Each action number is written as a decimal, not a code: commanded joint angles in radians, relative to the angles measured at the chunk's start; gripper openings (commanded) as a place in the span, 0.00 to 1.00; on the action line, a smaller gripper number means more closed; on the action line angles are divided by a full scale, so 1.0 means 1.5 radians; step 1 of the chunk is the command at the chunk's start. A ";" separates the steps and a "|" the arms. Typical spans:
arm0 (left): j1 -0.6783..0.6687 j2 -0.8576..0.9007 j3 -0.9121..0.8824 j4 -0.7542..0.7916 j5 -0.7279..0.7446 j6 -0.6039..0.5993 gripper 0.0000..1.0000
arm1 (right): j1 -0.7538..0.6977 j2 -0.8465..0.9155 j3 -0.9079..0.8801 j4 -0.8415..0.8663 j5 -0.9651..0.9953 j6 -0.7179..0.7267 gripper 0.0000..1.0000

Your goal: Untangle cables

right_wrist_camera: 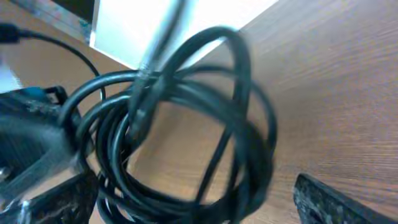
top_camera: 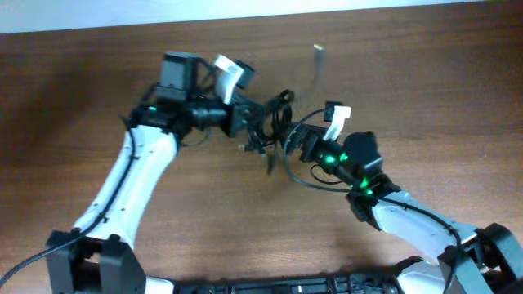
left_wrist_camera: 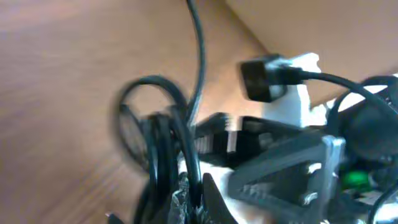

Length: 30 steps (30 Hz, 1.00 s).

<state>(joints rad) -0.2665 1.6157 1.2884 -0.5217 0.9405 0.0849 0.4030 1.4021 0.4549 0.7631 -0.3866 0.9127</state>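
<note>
Both arms rise from a black base bar (top_camera: 286, 287). Nearest the bar each has chunky black joint blocks. Beyond them the left arm (top_camera: 122, 192) and right arm (top_camera: 413, 222) wear smooth white shells. Farthest from the bar the wrists turn black, each with a white bracket (top_camera: 231, 73) and a boxy black camera (top_camera: 176, 72). Green lights (top_camera: 343, 162) glow on the right wrist. A thick black wire (top_camera: 24, 263) curves out beside the bar, at the left arm's foot. The right gripper (right_wrist_camera: 198, 200) has black ribbed pads (right_wrist_camera: 339, 199).
</note>
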 commanded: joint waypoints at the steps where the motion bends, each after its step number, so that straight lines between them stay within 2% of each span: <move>1: 0.140 -0.025 0.009 -0.006 0.031 -0.001 0.00 | -0.149 -0.025 0.004 0.012 -0.282 -0.030 0.99; 3: 0.161 -0.025 0.008 -0.031 0.040 0.077 0.00 | -0.227 -0.025 0.004 0.015 -0.378 -0.031 0.99; 5: 0.142 -0.025 0.008 -0.083 0.145 0.225 0.00 | -0.204 -0.025 0.004 0.015 -0.390 -0.059 0.99; 6: 0.124 -0.025 0.008 -0.098 0.149 0.258 0.00 | -0.171 -0.025 0.004 0.015 -0.366 -0.059 1.00; 7: 0.107 -0.025 0.006 -0.103 0.149 0.269 0.00 | -0.135 -0.025 0.004 0.015 -0.326 -0.048 0.96; 9: 0.084 -0.025 0.006 -0.103 0.149 0.269 0.00 | -0.069 -0.024 0.004 0.009 -0.216 -0.038 0.96; 11: 0.083 -0.025 0.006 -0.101 0.242 0.269 0.00 | -0.020 -0.008 0.004 -0.005 -0.153 -0.211 0.96; 12: 0.090 -0.025 0.006 -0.100 0.291 0.269 0.00 | -0.009 -0.001 0.004 -0.022 -0.114 -0.227 0.91; 14: 0.097 -0.025 0.006 -0.123 0.303 0.268 0.00 | -0.009 0.000 0.004 0.000 -0.102 -0.227 0.57; 16: 0.097 -0.025 0.006 -0.137 0.284 0.269 0.00 | -0.011 0.000 0.004 -0.027 -0.103 -0.227 0.07; 17: 0.098 -0.025 0.006 -0.137 0.219 0.264 0.02 | -0.013 0.000 0.004 -0.067 -0.102 -0.227 0.04; 18: 0.100 -0.025 0.006 -0.137 0.137 0.230 0.17 | -0.019 0.000 0.004 -0.108 -0.102 -0.227 0.04; 19: 0.102 -0.025 0.006 -0.127 0.037 0.164 0.60 | -0.038 -0.001 0.004 -0.153 -0.114 -0.193 0.04; 20: 0.102 -0.025 0.006 -0.123 0.015 0.156 0.70 | -0.053 -0.001 0.004 -0.172 -0.136 -0.147 0.04; 21: 0.101 -0.025 0.006 -0.111 0.015 0.156 0.87 | -0.066 -0.001 0.004 -0.173 -0.186 -0.127 0.04; 22: 0.099 -0.025 0.006 -0.097 0.016 0.156 0.96 | -0.070 -0.001 0.004 -0.178 -0.218 -0.096 0.04; 23: 0.087 -0.025 0.006 -0.081 0.007 0.156 0.99 | -0.068 -0.001 0.004 -0.206 -0.237 -0.035 0.04; 24: 0.062 -0.025 0.006 -0.071 -0.072 0.156 0.99 | -0.068 -0.001 0.004 -0.227 -0.263 0.001 0.04; 25: 0.025 -0.025 0.006 -0.062 -0.208 0.156 0.99 | -0.068 -0.001 0.005 -0.249 -0.279 0.019 0.04; 27: -0.033 -0.025 0.006 -0.046 -0.329 0.173 0.99 | -0.068 -0.001 0.012 -0.307 -0.266 0.016 0.04; 28: -0.063 -0.025 0.006 -0.041 -0.361 0.225 0.99 | -0.067 -0.001 0.015 -0.312 -0.267 0.003 0.04; 29: -0.083 -0.025 0.006 -0.037 -0.438 0.224 0.99 | -0.067 -0.001 0.015 -0.313 -0.264 -0.010 0.04; 30: -0.088 -0.025 0.006 -0.037 -0.440 0.225 0.96 | -0.067 -0.001 0.015 -0.317 -0.258 -0.012 0.04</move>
<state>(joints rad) -0.3614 1.6066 1.2888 -0.5816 0.4213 0.3759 0.3008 1.4055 0.4583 0.2897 -0.7544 0.9146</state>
